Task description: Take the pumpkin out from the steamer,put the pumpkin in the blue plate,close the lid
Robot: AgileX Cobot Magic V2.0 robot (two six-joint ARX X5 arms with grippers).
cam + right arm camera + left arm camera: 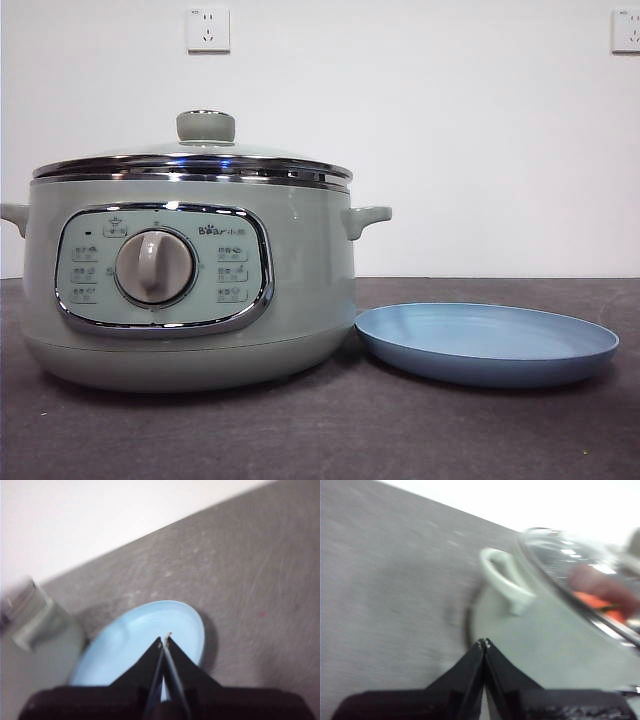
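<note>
Sitting inside the steamer (560,645), the pumpkin (600,605) is showing you only an orange patch through the glass of the lid (570,560), at the right edge of the left wrist frame. The lid is resting closed on the pot; in the front frame its knob (205,126) is standing at upper left above the chrome rim. Your left gripper (484,642) is hanging with its jaws pressed together, tips pointing at the pot's wall just beside the side handle (502,577), apart from the pumpkin and holding nothing. The blue plate (487,343) is lying at lower right of the front frame, just beside the steamer's base. Your right gripper (165,639) is hovering over the plate, jaws also closed and gripping nothing, well apart from the pumpkin.
</note>
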